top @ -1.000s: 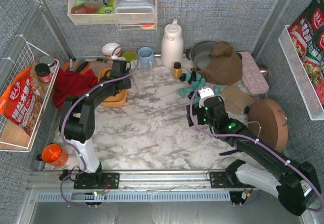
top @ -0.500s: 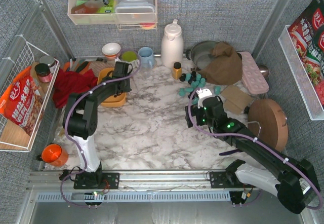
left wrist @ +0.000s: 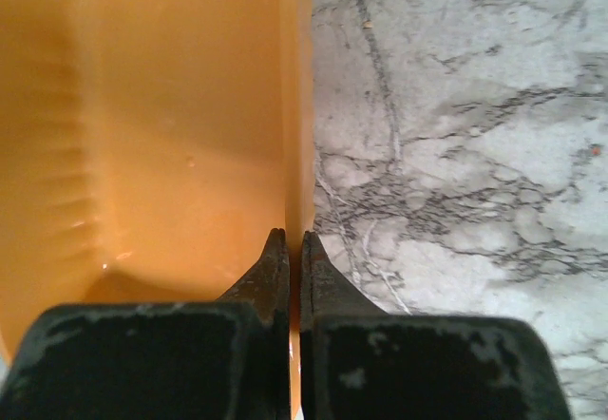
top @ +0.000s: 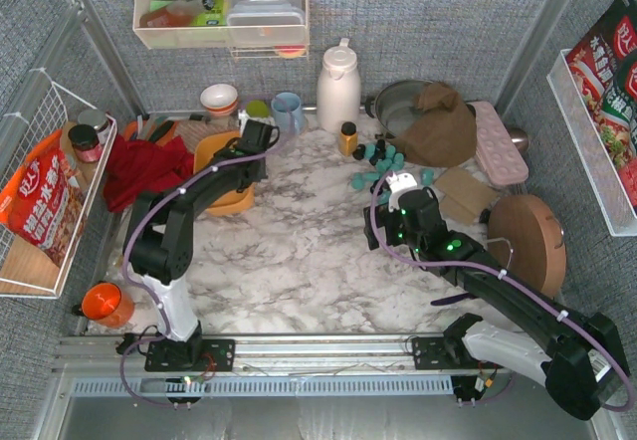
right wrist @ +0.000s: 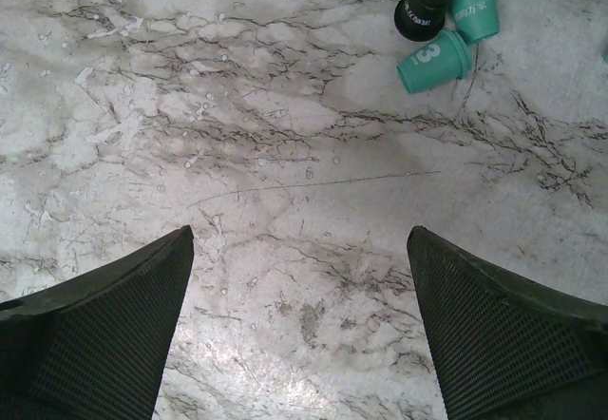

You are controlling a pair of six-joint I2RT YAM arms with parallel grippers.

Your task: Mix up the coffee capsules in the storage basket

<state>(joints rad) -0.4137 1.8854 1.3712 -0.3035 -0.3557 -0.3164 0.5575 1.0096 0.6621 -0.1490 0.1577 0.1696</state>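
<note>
The storage basket (top: 225,199) is an orange-yellow tray at the back left of the marble table. My left gripper (top: 251,149) is shut on its right wall. In the left wrist view the two black fingertips pinch the thin orange wall (left wrist: 294,106) at the gripper (left wrist: 294,239), with the basket's empty inside (left wrist: 180,154) to the left. The coffee capsules (top: 381,159), teal with a few black, lie loose on the table at the back middle. My right gripper (top: 399,183) stands open just in front of them. In its wrist view several teal capsules (right wrist: 432,62) and a black one (right wrist: 425,5) lie beyond the gripper (right wrist: 299,239).
An amber bottle (top: 347,137), a white thermos (top: 338,87) and a blue cup (top: 287,111) stand behind the capsules. A pan with brown cloth (top: 428,121), a pink tray (top: 498,141) and a round wooden board (top: 526,244) lie right. A red cloth (top: 144,166) lies beside the basket.
My left gripper has closed onto the basket's right wall and shifted only slightly. The right arm has barely moved and stays open.
</note>
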